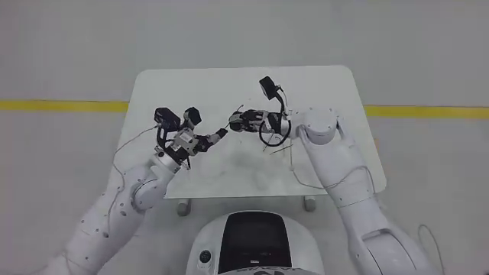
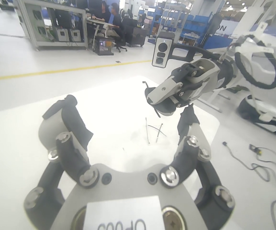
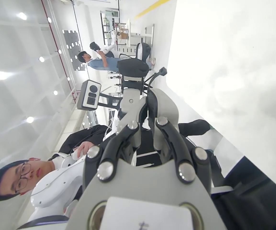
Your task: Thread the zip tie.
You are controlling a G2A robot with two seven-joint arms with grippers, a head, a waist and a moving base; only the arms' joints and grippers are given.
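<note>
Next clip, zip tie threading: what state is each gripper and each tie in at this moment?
left gripper: open, empty, above the table.
right gripper: shut on the zip tie.
zip tie: pinched, thin ends sticking out on both sides of the fingers.
loose ties: lying flat on the table, two crossed.
</note>
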